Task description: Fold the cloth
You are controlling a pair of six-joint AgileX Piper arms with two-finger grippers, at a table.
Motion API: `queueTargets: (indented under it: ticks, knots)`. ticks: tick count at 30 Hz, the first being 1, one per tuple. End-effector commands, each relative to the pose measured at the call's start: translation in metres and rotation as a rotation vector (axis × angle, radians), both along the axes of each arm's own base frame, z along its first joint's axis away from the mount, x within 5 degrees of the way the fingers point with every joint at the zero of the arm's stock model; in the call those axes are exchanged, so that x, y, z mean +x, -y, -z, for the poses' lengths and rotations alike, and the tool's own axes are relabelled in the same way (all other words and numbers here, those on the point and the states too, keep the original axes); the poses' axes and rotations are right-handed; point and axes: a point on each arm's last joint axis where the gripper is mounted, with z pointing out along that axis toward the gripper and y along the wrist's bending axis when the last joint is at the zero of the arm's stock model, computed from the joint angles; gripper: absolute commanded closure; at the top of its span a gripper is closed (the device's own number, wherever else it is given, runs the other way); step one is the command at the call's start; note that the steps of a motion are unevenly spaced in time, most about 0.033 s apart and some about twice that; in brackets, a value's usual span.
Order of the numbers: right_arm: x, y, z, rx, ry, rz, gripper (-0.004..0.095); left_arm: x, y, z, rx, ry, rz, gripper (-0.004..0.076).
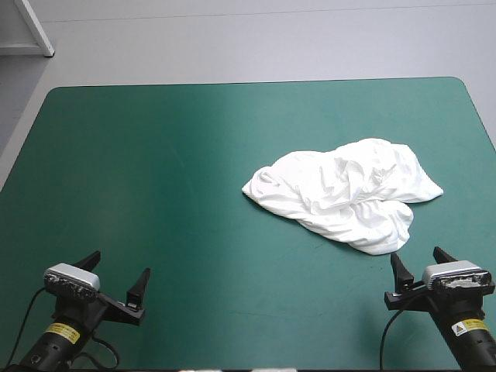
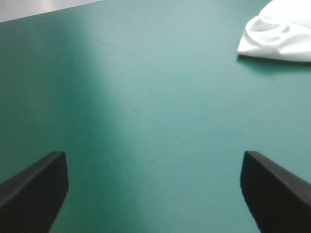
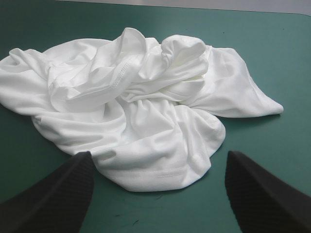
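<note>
Looking down from above, I see the T-shirt lying as a crumpled heap on the table, toward three o'clock from its middle. My right gripper hangs at five o'clock, fingers wide, the T-shirt just ahead. My left gripper sits at seven o'clock, equally wide, well apart from it.

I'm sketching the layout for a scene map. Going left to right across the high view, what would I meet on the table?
left tool, open → T-shirt, a crumpled white heap → right tool, open
</note>
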Motion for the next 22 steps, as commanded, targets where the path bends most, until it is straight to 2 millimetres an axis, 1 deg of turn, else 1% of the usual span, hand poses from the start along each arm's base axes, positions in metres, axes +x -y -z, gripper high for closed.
queueTargets:
  ticks: [1, 15, 17, 19, 21, 22]
  knots:
    - [0.003, 0.002, -0.015, 0.002, 0.085, 0.023, 0.0211, 0.003, 0.001, -0.018, -0.025, 0.094, -0.001, -0.0032]
    - [0.003, 0.002, -0.015, 0.002, 0.083, 0.022, 0.021, 0.003, 0.001, -0.018, -0.024, 0.09, -0.001, -0.0032]
    - [0.003, 0.002, -0.015, 0.002, 0.083, 0.022, 0.021, 0.004, 0.001, -0.023, -0.026, 0.068, 0.002, -0.0032]
    - [0.003, 0.002, -0.015, -0.001, 0.083, 0.022, 0.021, 0.009, 0.003, -0.031, 0.01, 0.016, 0.012, -0.0032]
    - [0.003, 0.002, -0.015, -0.005, 0.084, 0.022, 0.021, 0.018, 0.005, -0.044, 0.066, -0.046, 0.027, -0.0032]
    - [0.003, 0.002, -0.015, -0.009, 0.084, 0.022, 0.021, 0.022, 0.007, -0.053, 0.091, -0.057, 0.037, -0.0032]
